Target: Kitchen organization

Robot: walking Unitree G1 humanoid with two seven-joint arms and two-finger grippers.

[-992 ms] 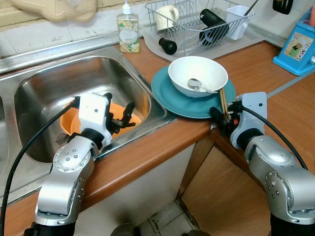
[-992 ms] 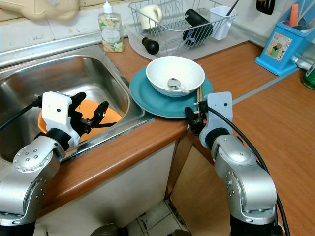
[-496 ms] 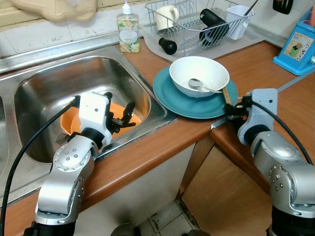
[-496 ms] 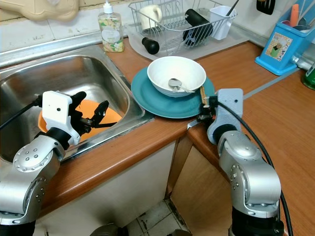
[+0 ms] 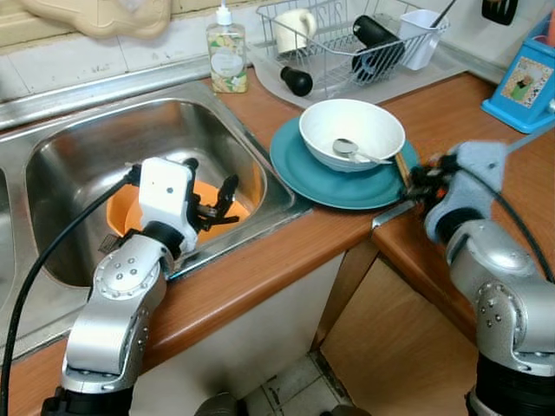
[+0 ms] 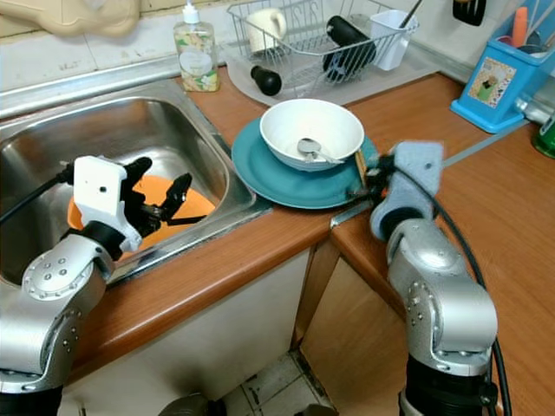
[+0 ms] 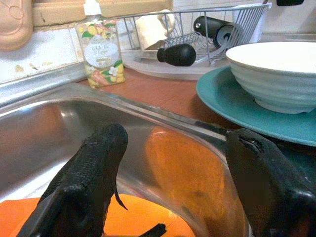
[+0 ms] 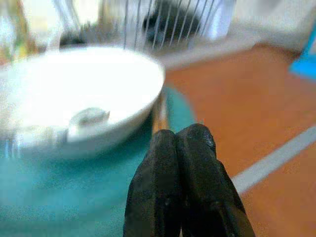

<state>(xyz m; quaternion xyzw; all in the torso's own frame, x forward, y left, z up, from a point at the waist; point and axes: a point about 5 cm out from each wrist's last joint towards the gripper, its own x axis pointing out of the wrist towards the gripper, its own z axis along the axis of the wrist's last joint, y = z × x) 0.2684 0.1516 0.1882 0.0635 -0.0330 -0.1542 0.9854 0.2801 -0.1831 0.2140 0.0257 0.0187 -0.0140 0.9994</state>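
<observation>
My right gripper (image 6: 364,182) was clenched tight at the counter's front edge, fingers pressed together in the right wrist view; whether they pinched the chopsticks (image 6: 359,162) I could not tell; those sticks lay just ahead of the tips, on the near right rim of the teal plate (image 6: 260,169), long axis running from me toward the wall; so my right arm was plainly the nearer one for them. The white bowl (image 6: 312,130) with its spoon (image 6: 305,147) sat on that plate, just beyond and to the left. My left gripper (image 5: 211,206) hung spread and empty inside the sink (image 5: 69,147), above the orange plate (image 5: 126,212). Farther back stood the soap bottle (image 7: 101,54), label flowered, its writing too small to read; then the dish rack (image 5: 338,43); the blue box (image 5: 525,82) carried a picture, no legible words.
</observation>
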